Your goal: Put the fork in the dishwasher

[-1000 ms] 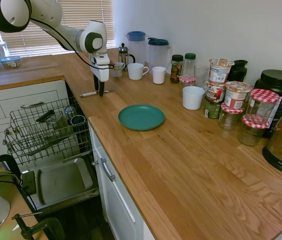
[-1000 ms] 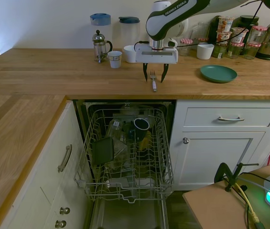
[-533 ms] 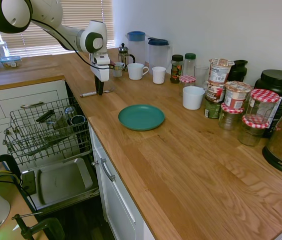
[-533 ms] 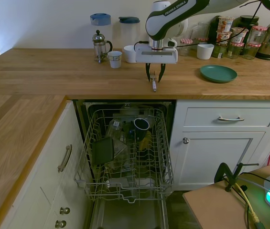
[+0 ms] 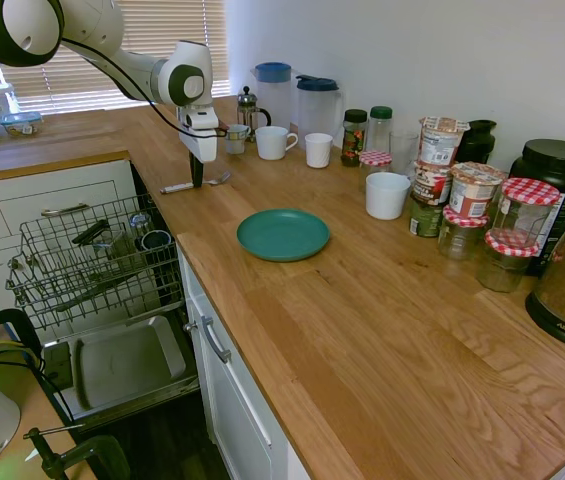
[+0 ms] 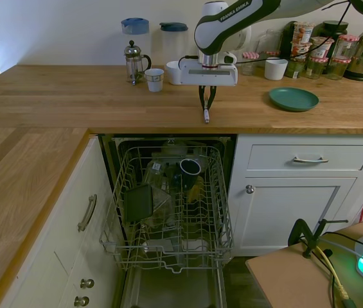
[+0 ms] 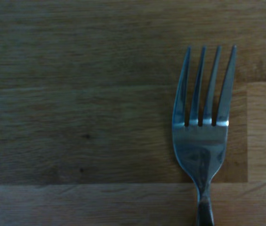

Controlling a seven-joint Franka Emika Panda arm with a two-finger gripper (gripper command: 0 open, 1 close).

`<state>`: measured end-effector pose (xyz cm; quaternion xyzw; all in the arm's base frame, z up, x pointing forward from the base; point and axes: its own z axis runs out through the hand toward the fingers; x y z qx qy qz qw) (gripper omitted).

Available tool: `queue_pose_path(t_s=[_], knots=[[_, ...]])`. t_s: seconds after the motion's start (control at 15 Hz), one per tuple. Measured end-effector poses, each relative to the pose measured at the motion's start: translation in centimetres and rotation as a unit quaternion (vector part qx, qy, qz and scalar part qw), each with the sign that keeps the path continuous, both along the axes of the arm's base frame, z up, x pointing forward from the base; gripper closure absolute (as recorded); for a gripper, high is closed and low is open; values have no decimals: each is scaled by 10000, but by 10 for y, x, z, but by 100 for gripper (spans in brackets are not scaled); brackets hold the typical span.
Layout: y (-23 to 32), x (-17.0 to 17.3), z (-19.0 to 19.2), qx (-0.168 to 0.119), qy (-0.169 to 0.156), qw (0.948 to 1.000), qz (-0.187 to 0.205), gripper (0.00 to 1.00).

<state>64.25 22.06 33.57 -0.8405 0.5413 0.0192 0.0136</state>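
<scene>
The fork [image 5: 175,187] lies across the wooden worktop's edge region, just above the open dishwasher. My gripper [image 5: 197,181] points straight down and is shut on the fork's middle, its fingers pressed together around the shaft. From the other side, the fork's handle end [image 6: 206,117] sticks out below my gripper [image 6: 205,108] toward the worktop's front edge. The wrist view shows the fork's tines [image 7: 201,141] close over the wood; I cannot tell whether it is lifted. The dishwasher's wire rack [image 5: 37,262] is pulled out over the lowered door [image 5: 122,365], partly loaded with cups and dishes.
A green plate [image 5: 283,234] sits on the worktop to the side of the gripper. Behind it stand a French press [image 6: 135,61], a small cup [image 6: 154,79], white mugs [image 5: 275,142] and two pitchers. Jars [image 5: 472,205] crowd the far worktop. White drawers [image 6: 309,157] flank the dishwasher.
The fingers, open on either side of the fork a second ago, have closed onto it. The arm itself has barely moved.
</scene>
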Motion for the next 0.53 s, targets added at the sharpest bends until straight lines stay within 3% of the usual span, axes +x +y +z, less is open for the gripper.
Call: queue_pose_path(t_s=[0.27,0.53], knots=[[-4,1,6,17,-28,9999,-155,100],[-2,-11,41,7,-117,9997,-192,100]])
